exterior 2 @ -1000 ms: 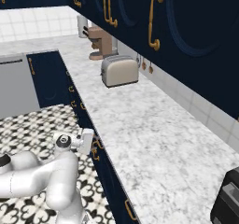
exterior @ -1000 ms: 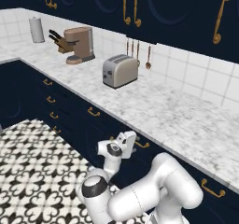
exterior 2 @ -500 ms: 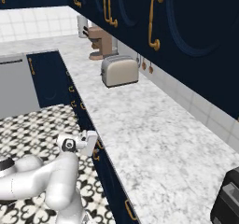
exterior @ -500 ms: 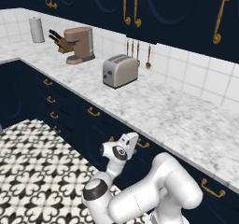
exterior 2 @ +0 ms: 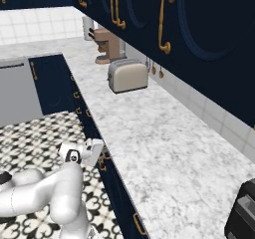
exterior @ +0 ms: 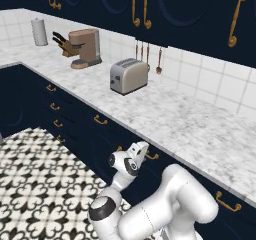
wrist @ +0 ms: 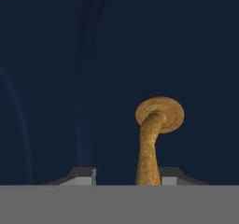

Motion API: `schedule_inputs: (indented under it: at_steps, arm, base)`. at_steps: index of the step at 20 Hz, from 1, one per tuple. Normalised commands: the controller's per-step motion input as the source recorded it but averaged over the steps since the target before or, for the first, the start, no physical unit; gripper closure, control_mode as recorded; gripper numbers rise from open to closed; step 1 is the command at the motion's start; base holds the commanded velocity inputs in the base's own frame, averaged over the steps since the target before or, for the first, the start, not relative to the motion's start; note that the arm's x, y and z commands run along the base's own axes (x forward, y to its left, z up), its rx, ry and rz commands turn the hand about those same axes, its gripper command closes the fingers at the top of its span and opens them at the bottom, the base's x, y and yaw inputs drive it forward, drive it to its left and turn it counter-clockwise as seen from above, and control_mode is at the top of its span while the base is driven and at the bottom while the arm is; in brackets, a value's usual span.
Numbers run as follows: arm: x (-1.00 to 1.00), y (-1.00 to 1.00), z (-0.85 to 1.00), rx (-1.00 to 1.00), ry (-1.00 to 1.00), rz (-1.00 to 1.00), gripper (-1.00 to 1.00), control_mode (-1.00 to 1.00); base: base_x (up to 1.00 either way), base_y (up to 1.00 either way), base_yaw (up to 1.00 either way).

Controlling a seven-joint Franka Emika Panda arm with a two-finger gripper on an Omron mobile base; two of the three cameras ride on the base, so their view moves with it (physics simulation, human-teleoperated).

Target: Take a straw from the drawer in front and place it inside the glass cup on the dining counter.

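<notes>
hand (wrist: 127,174) astride brass handle (wrist: 151,143); toaster (exterior: 128,76) behind.

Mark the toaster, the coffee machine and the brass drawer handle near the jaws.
toaster (exterior: 129,76), left base view, on its front side face.
coffee machine (exterior: 85,47), left base view, on its brown body.
drawer handle (wrist: 150,148), hand view, on the curved brass bar.

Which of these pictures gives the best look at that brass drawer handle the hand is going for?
The hand view: the brass handle stands close up against the navy drawer front, its round mount and curved bar clear. In the left base view the hand covers most of it; in the right base view it is a small brass glint beside the hand.
</notes>
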Motion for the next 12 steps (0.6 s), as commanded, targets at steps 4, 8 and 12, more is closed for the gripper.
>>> schedule_inputs:
  at_steps: [4, 8, 12]
  arm:
    - [-0.33, 0.72, -0.02, 0.06, 0.00, 0.04, 1.00, -1.00]
    - [-0.40, 0.98, -0.01, 0.03, 0.00, 0.04, 1.00, -1.00]
    - [-0.45, 1.00, 0.00, 0.05, 0.04, 0.04, 1.00, -1.00]
  base:
    - [0.00, 0.00, 0.00]
    - [0.00, 0.00, 0.00]
    - [0.00, 0.00, 0.00]
